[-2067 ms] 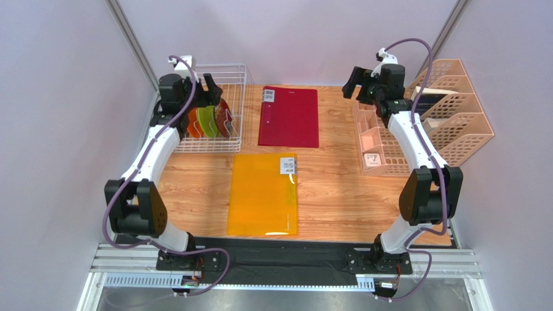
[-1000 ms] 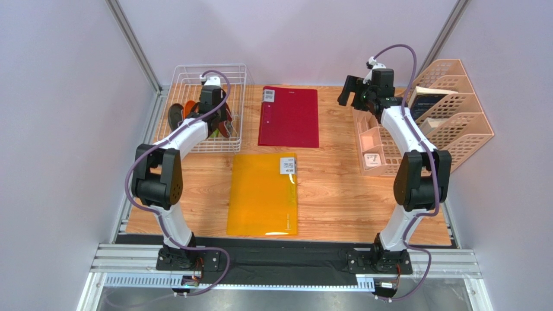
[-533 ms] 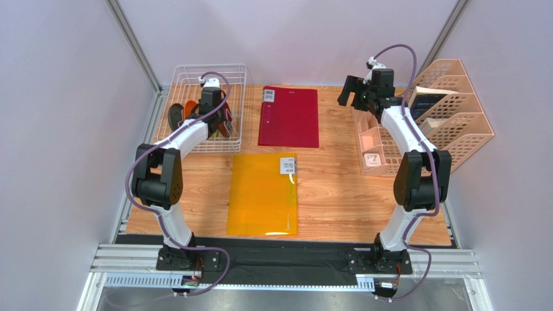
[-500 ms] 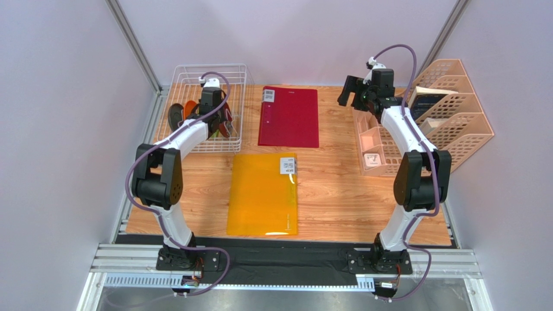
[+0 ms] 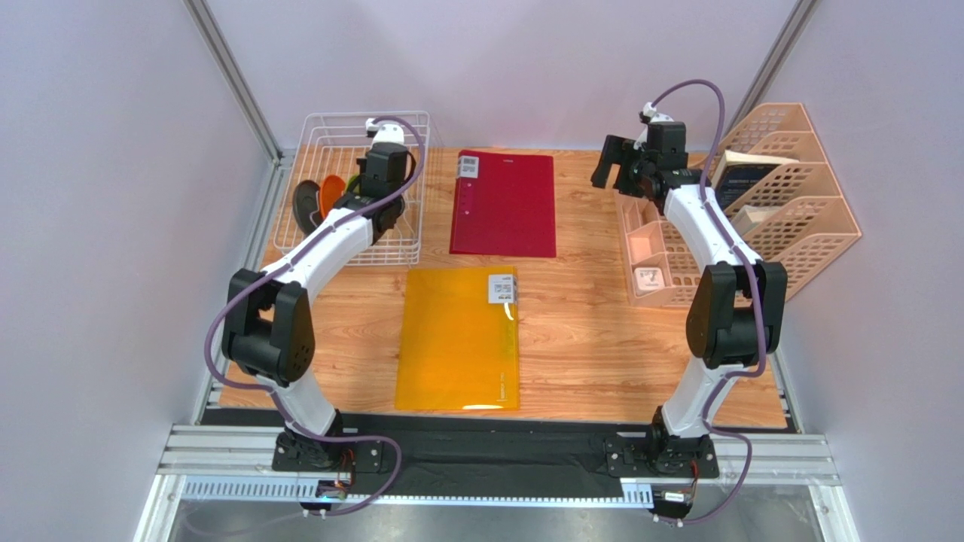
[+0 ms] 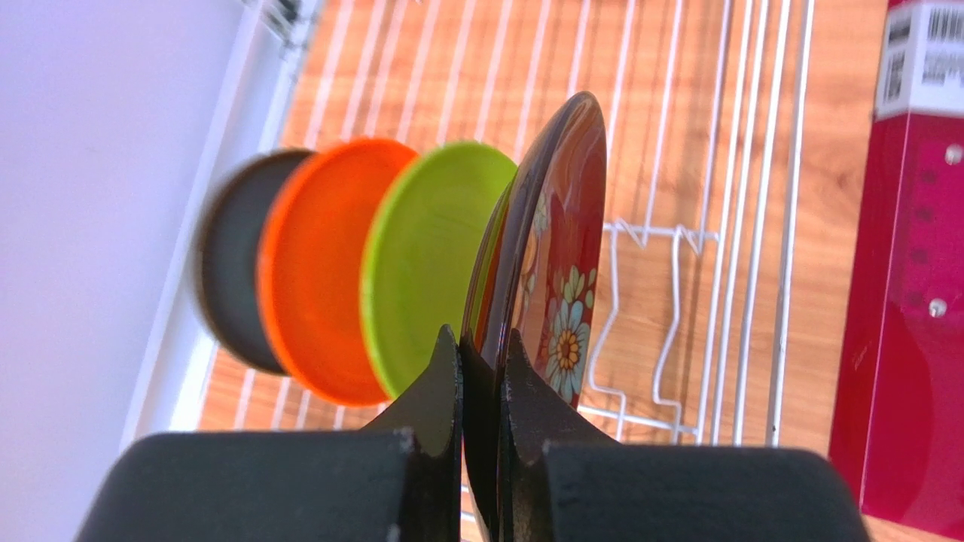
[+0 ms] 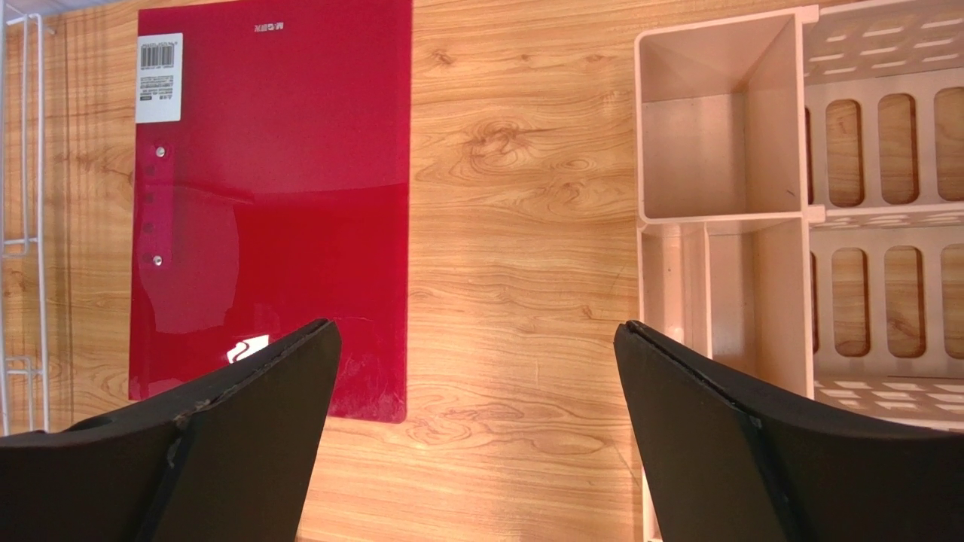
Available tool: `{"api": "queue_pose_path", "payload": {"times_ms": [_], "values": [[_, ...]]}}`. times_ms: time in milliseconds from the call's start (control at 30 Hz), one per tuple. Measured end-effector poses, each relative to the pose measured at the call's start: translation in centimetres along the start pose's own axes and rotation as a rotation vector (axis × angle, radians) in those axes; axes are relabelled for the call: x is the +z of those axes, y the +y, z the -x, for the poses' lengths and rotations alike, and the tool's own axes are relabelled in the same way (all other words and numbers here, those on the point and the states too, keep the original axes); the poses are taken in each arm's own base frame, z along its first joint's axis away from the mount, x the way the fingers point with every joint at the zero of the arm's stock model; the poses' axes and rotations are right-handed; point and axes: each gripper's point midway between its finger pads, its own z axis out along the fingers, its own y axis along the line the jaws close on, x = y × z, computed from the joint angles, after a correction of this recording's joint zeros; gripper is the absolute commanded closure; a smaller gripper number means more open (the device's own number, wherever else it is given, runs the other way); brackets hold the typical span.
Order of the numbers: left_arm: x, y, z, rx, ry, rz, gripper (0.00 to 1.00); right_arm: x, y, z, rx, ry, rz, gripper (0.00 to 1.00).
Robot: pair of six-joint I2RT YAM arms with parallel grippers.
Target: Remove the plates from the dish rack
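Left jaws clamp the floral red plate (image 6: 554, 260) by its rim, upright in the dish rack (image 6: 677, 294) beside the lime green plate (image 6: 424, 265), so I can lift straight out. Right jaws wide, empty.

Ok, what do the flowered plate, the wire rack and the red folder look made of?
Flowered plate: glossy dark red, bright highlights on its rim; glazed ceramic or melamine, unclear which. Dish rack: thin white rods, probably coated metal wire. Red folder: smooth shiny sheet with reflections, likely plastic.
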Motion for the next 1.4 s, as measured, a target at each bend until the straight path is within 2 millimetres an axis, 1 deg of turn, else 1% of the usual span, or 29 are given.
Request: {"api": "queue_pose_path", "payload": {"times_ms": [167,267,367,467,533,600,700,767,833,867,933,967,1100,1167,1267,1400], "values": [[-2.3,1.9,3.2,-0.022,-0.072,0.031,1.0,-0.2,0.2,0.0,-0.001,0.0,0.003,0.02],[-3.9,2.2,4.5,-0.05,-0.101,-0.017,1.0,-0.9,1.0,0.3,0.002,-0.01,0.029,0.04],[-5.4,1.2,5.7,-0.105,-0.128,-0.119,1.0,-2.1,2.7,-0.1,0.023,-0.015,0.097,0.09],[-6.6,-0.7,6.5,-0.186,-0.137,-0.245,1.0,-3.4,5.4,-1.3,0.051,-0.013,0.205,0.1],[-7.2,-2.4,6.6,-0.245,-0.129,-0.333,1.0,-4.0,7.7,-2.6,0.059,-0.006,0.285,0.09],[-7.6,-4.0,6.5,-0.302,-0.119,-0.417,1.0,-4.6,10.0,-4.4,0.055,0.018,0.358,0.09],[-8.3,-6.8,5.4,-0.394,-0.077,-0.554,1.0,-5.0,12.8,-7.4,0.042,0.062,0.442,0.09],[-8.8,-8.3,4.6,-0.441,-0.046,-0.627,1.0,-5.3,14.4,-9.6,0.035,0.098,0.49,0.09],[-9.4,-9.8,3.8,-0.497,-0.017,-0.707,1.0,-5.5,15.4,-10.9,0.03,0.118,0.524,0.09],[-9.6,-10.4,3.5,-0.522,-0.007,-0.742,1.0,-5.5,15.7,-11.2,0.032,0.123,0.536,0.09],[-10.2,-11.9,2.6,-0.579,0.023,-0.822,1.0,-5.6,16.2,-11.2,0.038,0.117,0.558,0.09],[-10.3,-12.1,2.5,-0.584,0.027,-0.832,1.0,-5.7,16.3,-11.0,0.041,0.113,0.568,0.09],[-10.8,-14.1,1.9,-0.666,0.07,-0.941,1.0,-5.9,17.4,-9.8,0.053,0.067,0.62,0.1],[-11.1,-14.8,1.7,-0.698,0.079,-0.985,1.0,-5.8,17.7,-9.5,0.059,0.058,0.637,0.1],[-11.7,-15.5,1.7,-0.728,0.089,-1.036,1.0,-5.1,17.9,-9.9,0.071,0.069,0.651,0.1],[-12.7,-16.7,2.3,-0.755,0.086,-1.114,1.0,-3.8,18.2,-11.1,0.1,0.107,0.674,0.13]]}}
